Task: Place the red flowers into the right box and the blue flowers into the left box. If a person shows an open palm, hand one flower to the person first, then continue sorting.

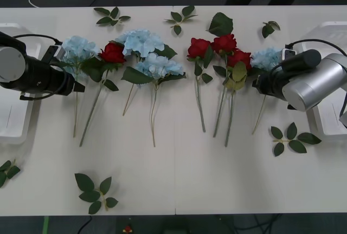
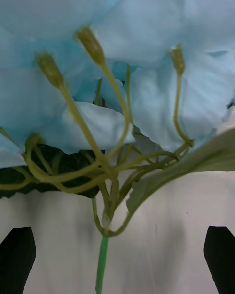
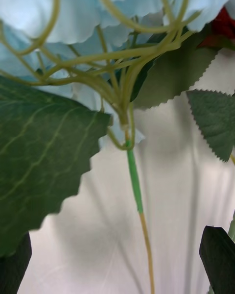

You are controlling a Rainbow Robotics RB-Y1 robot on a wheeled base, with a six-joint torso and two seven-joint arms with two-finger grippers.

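Blue flowers [image 1: 78, 48] [image 1: 267, 58] — each gripper [image 3: 117, 262] [image 2: 117, 257] spread apart around a stem.

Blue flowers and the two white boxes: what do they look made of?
Blue flowers: likely fabric petals, matte, on moulded plastic stalks; leaves show pressed veins and serrated edges. Left box and right box: seemingly smooth white plastic with rounded rims.

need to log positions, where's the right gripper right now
In the front view the right gripper is at the table's right side, open at the rightmost blue flower, just left of the right box.
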